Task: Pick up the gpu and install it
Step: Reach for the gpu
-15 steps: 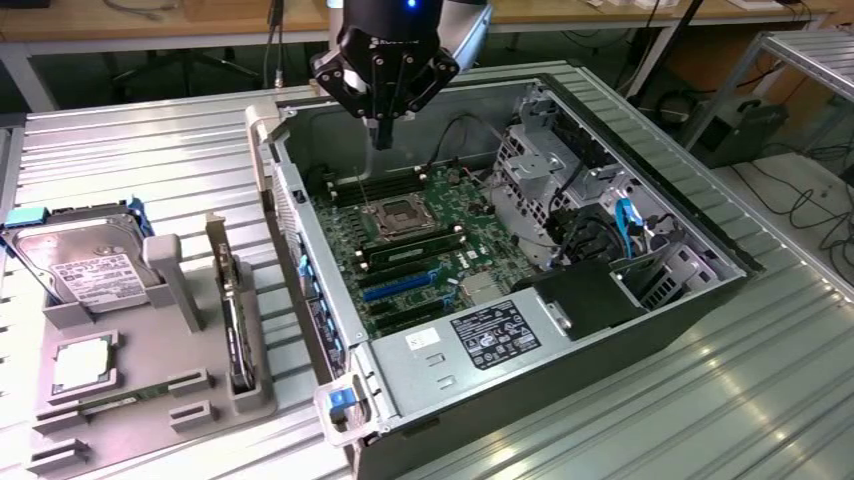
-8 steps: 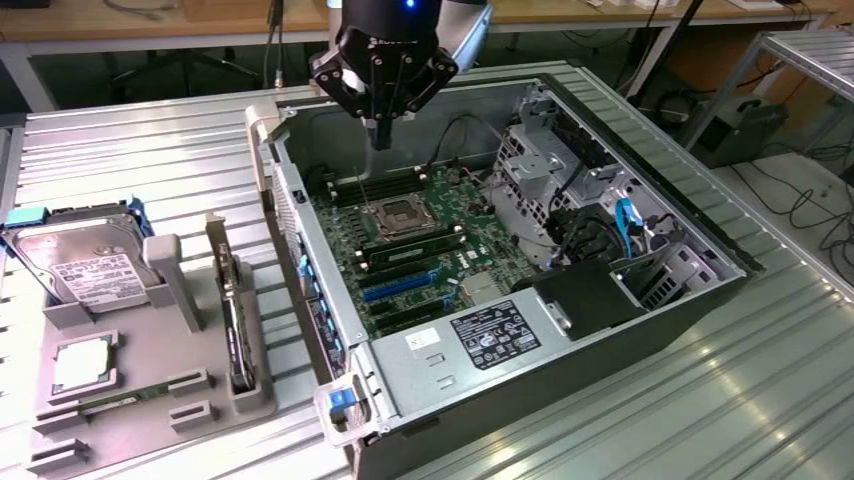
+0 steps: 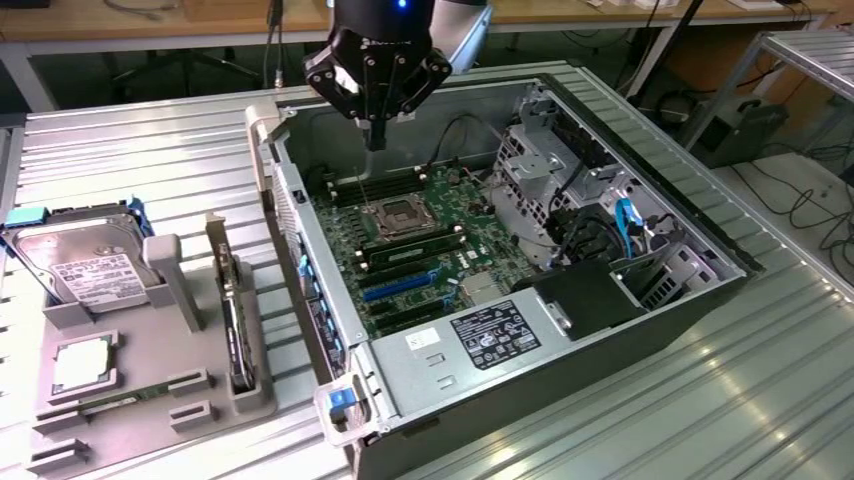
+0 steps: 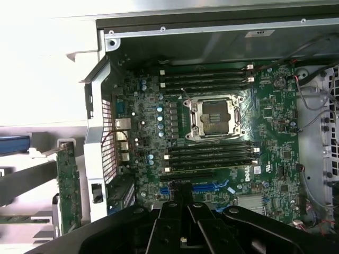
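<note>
- Exterior view: the claw (image 3: 375, 140) hangs above the open computer case (image 3: 534, 420), over the far part of the case. Its two fingers are pressed together into one narrow tip, and nothing is between them.
- Under the claw, inside the case, lies the green motherboard (image 3: 447, 225). The tip is in the air, apart from the board.
- The processor socket (image 3: 398, 216) sits on the motherboard close under the tip, with black memory slots (image 3: 416, 247) on two sides of it.
- In the wrist view the dark fingers are seen together over the board, near a blue slot (image 4: 209, 187).
- The gpu (image 3: 238, 320) is outside the case. It stands on its long edge in a grey holder (image 3: 147, 395), just beside the case's wall on the exterior view's left.
- The silver bracket (image 3: 214, 245) of the gpu is at its far end and points upward.
- The gpu is well apart from the claw, and nothing touches it except the holder.
- A hard drive (image 3: 87, 265) with a white label lies in the same holder, farther from the case than the gpu.
- A square processor chip (image 3: 83, 365) lies flat in the holder, also on the side away from the case.
- A power supply (image 3: 494, 335) with a black and white label fills the near end of the case.
- Case and holder both rest on a ribbed metal table (image 3: 134, 150).
</note>
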Tool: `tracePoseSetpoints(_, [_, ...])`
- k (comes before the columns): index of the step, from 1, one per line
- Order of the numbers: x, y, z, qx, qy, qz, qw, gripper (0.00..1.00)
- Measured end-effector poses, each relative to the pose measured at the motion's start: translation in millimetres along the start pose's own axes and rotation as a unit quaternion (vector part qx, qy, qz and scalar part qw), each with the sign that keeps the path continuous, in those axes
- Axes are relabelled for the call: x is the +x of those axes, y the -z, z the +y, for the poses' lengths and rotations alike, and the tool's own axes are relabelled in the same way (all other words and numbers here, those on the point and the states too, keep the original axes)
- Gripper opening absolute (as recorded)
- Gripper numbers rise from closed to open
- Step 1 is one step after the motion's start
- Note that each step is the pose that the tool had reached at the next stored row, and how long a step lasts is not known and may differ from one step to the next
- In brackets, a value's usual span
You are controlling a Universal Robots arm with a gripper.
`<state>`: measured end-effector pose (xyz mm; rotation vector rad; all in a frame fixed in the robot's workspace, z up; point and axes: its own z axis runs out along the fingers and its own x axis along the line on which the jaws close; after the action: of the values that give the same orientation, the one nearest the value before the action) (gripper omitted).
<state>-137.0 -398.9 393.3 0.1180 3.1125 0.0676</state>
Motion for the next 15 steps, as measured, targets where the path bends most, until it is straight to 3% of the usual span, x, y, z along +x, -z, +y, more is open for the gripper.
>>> tracePoseSetpoints(15, [12.5, 0.4, -1.0, 0.0, 0.0, 0.0, 1.0, 0.11])
